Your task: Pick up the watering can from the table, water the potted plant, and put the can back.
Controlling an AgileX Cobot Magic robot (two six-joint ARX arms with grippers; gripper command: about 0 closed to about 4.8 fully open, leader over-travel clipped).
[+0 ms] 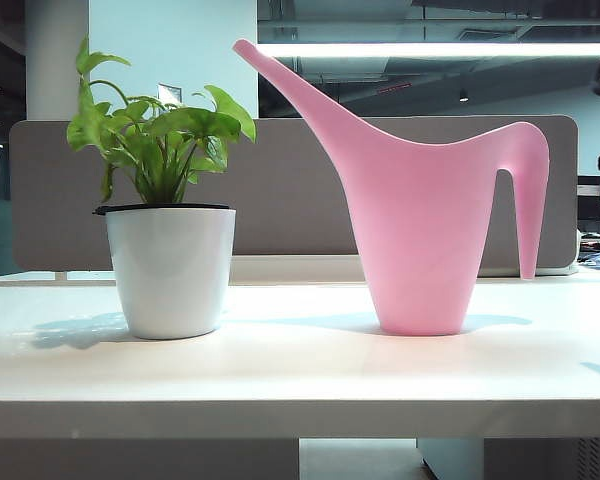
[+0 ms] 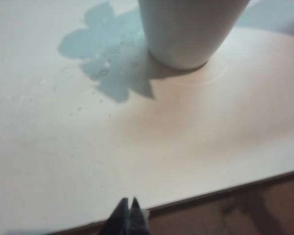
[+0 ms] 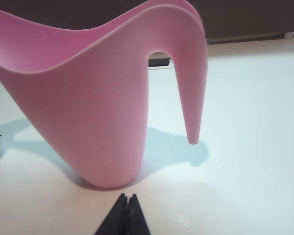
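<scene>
Bare counter point(image 1: 300, 370) gap between potted plant point(image 1: 170, 270) and watering can point(image 1: 420, 240). Both stand apart, front strip free. Right gripper point(image 3: 126, 198), pinched closed, just short of the can; left gripper point(image 2: 128, 201), closed too, at the counter edge.

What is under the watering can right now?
The watering can stands upright on the bare white table, casting a shadow. Its base covers the spot beneath. The handle's leg hangs clear of the tabletop. Both shut grippers, left and right, are apart from it.

Grey partition panel point(image 1: 300, 190) behind table; lit ceiling light strip point(image 1: 430, 48) overhead; white pillar point(image 1: 55, 60) at left.
</scene>
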